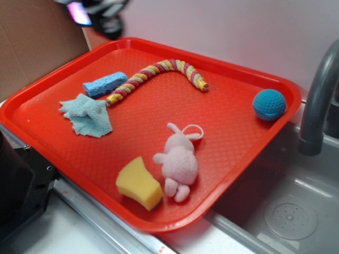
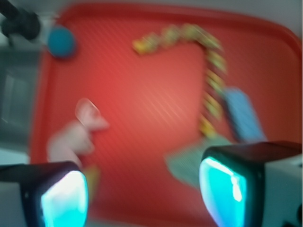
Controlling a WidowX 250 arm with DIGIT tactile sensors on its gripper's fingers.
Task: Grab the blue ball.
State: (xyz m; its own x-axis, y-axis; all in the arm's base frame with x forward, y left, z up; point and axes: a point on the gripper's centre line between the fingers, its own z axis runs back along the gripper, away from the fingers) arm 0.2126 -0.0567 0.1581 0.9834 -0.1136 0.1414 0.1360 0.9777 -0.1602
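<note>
The small teal-blue knitted ball (image 1: 269,104) is seen in the exterior view at the far right corner of the red plastic tray (image 1: 159,111), resting just beside the raised rim and near the grey curved faucet (image 1: 318,100) that rises over the metal sink (image 1: 286,206). In the blurred wrist view the same ball (image 2: 61,41) is found at the upper left, well apart from the gripper (image 2: 144,194), whose two black fingers with glowing cyan pads (image 2: 64,198) are spread wide with nothing between them.

Nothing is touching the ball; the braided multicoloured rope toy (image 1: 159,74) lies to its left, and the pink plush rabbit (image 1: 179,161) sits nearer on the tray, both clear of it. The yellow sponge wedge (image 1: 139,183), the light-blue rectangular sponge block (image 1: 105,84) and the pale turquoise cloth rag (image 1: 87,115) are all far from the target.

The approach is judged already under way. For a sound grasp, the open jaws should be carried across the tray until the ball is centred between them, then lowered from above. The jaws are best set so that neither finger is blocked by the tray rim, and the faucet should be kept clear of during the move. Since a round ball can roll, closing is best done slowly and squarely across its middle.
</note>
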